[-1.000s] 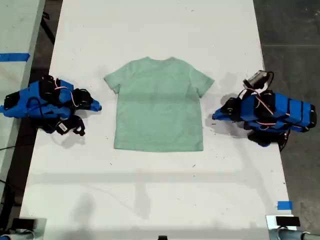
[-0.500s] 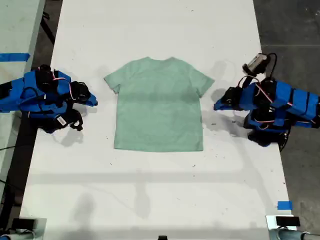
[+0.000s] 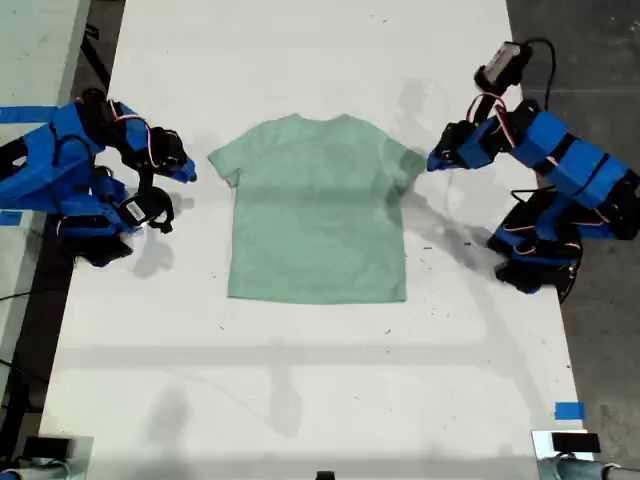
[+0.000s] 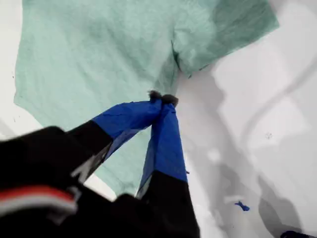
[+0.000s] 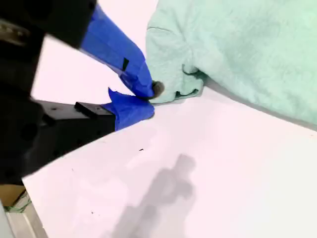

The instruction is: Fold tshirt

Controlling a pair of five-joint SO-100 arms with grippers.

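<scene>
"What is your first gripper doing?"

"My first gripper (image 4: 161,97) is pinched shut. Its two blue tips touch each other, and there is nothing between them. It is up in the air, on the exterior view's right."

"What is next to it?"

"A sleeve (image 4: 223,29) of the shirt (image 3: 318,210). My tips are just beside that sleeve. They do not hold it."

"And your second gripper?"

"My second gripper (image 5: 148,99) is pinched shut too, with nothing in it. It is on the exterior view's left, close to the other sleeve (image 5: 171,59). I cannot tell if it touches the cloth."

"Where is the shirt?"

"It lies flat on the white table (image 3: 300,380), between my two arms. It is pale green. The neck points to the top of the exterior view and the bottom edge points down. Both sleeves stick out to the sides. It is not folded yet."

"Anything else?"

"A little piece of blue tape (image 3: 568,410) is stuck on the table, in the exterior view's lower right corner, far from the shirt."
</scene>
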